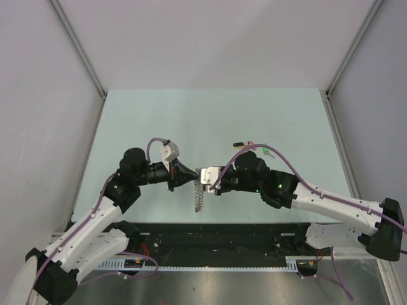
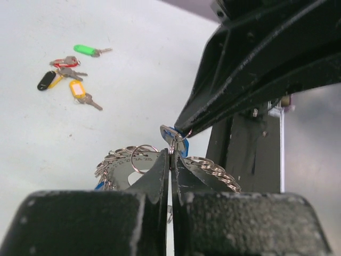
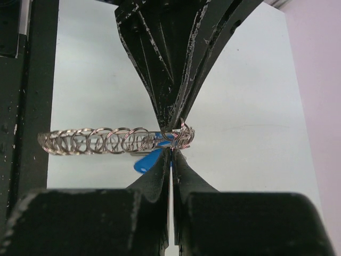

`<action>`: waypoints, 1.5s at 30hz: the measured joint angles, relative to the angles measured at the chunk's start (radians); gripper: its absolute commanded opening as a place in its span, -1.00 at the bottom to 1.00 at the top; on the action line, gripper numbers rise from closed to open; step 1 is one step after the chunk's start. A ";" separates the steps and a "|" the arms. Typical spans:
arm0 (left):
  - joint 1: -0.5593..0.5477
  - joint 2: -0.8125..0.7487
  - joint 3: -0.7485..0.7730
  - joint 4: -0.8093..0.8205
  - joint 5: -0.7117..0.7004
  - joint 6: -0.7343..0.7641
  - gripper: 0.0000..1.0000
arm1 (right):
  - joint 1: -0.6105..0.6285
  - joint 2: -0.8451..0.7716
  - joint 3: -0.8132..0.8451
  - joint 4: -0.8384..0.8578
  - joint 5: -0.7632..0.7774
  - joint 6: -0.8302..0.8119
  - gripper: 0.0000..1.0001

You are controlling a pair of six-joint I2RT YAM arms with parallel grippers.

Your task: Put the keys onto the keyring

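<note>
Pale green table (image 1: 191,121), grey walls (image 1: 38,95). Mid-frame in the top view we see both claws tip to tip. The left gripper (image 1: 192,180) is clenched on the keyring (image 1: 199,198) rim, w/ the ring dangling below. The right gripper (image 1: 203,177) is pinched on the blue key (image 2: 181,146) at that rim. The other keys (image 2: 69,72) lie loose, upper left of the left wrist view.

Above the pale green table (image 1: 159,114), the left gripper (image 1: 193,180) and the right gripper (image 1: 200,180) met tip to tip, both pinched closed. The keyring (image 1: 198,200) hung edge-on beneath them. A few keys (image 1: 261,150) lay just beyond the right arm.
</note>
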 measured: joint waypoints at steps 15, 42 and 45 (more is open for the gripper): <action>-0.067 -0.109 -0.264 0.453 -0.246 -0.378 -0.32 | -0.008 0.027 0.000 0.007 0.015 0.002 -1.00; -0.061 0.202 0.256 -0.389 -0.029 0.410 0.00 | -0.002 0.019 0.000 -0.080 -0.008 -0.015 -1.00; -0.084 0.231 0.267 -0.422 -0.027 0.445 -0.11 | -0.002 0.019 0.000 -0.081 -0.009 -0.014 -1.00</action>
